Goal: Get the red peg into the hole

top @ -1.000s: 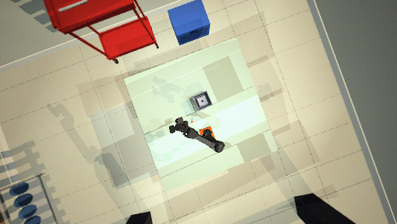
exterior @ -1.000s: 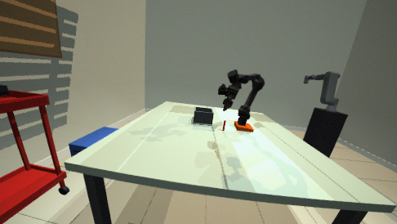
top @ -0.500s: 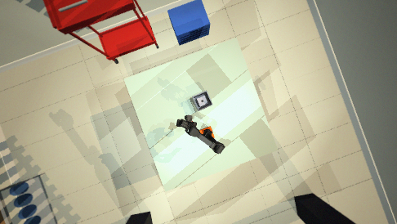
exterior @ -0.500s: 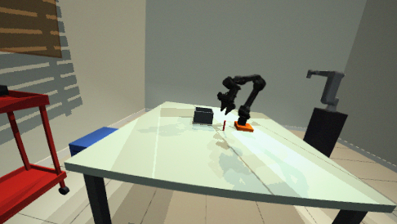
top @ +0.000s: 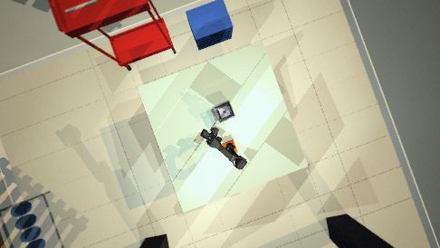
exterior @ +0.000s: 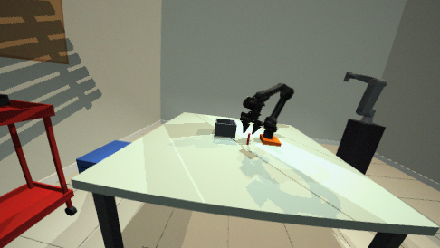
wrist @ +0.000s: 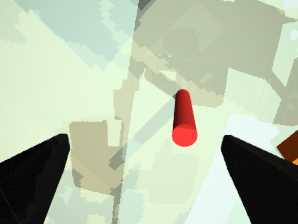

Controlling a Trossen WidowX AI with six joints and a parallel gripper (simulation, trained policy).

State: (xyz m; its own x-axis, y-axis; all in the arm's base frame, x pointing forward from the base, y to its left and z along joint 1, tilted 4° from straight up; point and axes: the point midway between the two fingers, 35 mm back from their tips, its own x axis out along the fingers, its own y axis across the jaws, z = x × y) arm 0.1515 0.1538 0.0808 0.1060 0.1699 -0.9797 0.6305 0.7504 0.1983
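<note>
While the gripper spreads wide, the smooth red cylindrical peg stands upright.

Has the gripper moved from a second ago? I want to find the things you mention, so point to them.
Yes, down. The gripper (top: pixel 209 134) (exterior: pixel 250 131) (wrist: pixel 147 142) had its tips near the height of the box's (top: pixel 216 114) (exterior: pixel 224 130) top in the exterior view; now they're lower.
</note>
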